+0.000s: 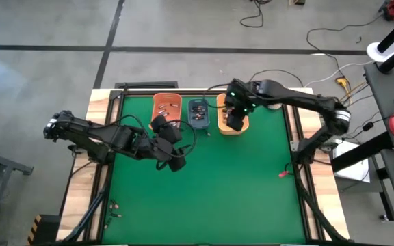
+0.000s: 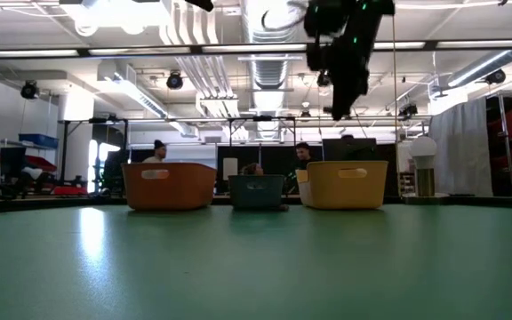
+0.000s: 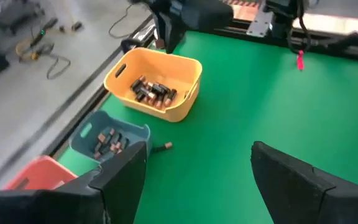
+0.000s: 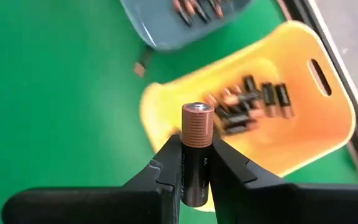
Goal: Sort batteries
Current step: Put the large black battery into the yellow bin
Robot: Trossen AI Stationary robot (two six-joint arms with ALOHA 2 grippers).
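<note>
Fingers of the right gripper [image 4: 191, 163] pinch one battery [image 4: 196, 149], coppery end up, above the yellow bin [image 1: 234, 121] at our table's 12 o'clock edge. We see the left gripper [image 3: 194, 171] spread wide near the blue-grey bin [image 3: 107, 138].

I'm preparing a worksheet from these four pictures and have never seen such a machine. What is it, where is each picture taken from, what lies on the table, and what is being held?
It is a robot with two dark arms at a green table. One picture looks straight down, one looks level across the tabletop, and two come from cameras on the wrists. Three bins stand in a row: an orange bin, a blue-grey bin and a yellow bin, each with batteries inside. One loose battery lies beside the blue-grey bin. The right gripper holds a battery above the yellow bin. The left gripper is open and empty over the table.
</note>
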